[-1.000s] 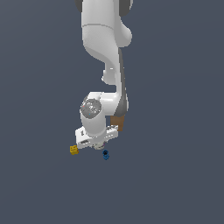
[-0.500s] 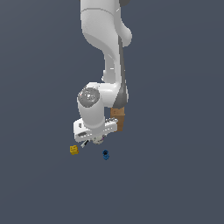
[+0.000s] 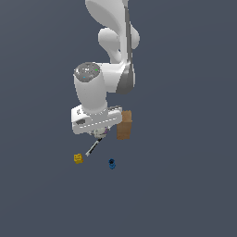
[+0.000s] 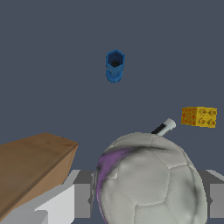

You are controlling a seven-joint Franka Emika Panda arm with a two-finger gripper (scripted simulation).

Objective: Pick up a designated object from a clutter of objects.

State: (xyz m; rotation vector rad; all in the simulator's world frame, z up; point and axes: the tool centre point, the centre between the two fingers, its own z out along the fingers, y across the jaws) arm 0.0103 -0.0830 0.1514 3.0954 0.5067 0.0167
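The whitish-grey ball (image 4: 148, 179) with purplish marks fills the near part of the wrist view, held between my gripper's (image 4: 148, 202) grey fingers (image 4: 81, 200). In the exterior view the gripper (image 3: 100, 134) hangs under the white hand, above the floor, and only a sliver of the ball (image 3: 103, 132) shows beneath it. The gripper is shut on the ball. The tall brown box (image 3: 124, 125) stands right beside the hand, on the exterior view's right; it also shows in the wrist view (image 4: 30, 166).
The black-and-white marker pen (image 3: 92, 148) lies below the hand; its tip shows in the wrist view (image 4: 164, 127). The yellow block (image 3: 78, 159) (image 4: 199, 117) and the small blue piece (image 3: 111, 163) (image 4: 114, 65) lie on the dark grey floor.
The hand has risen from the floor with the ball in it. The marker, which was under the hand, now shows. The other objects have not moved.
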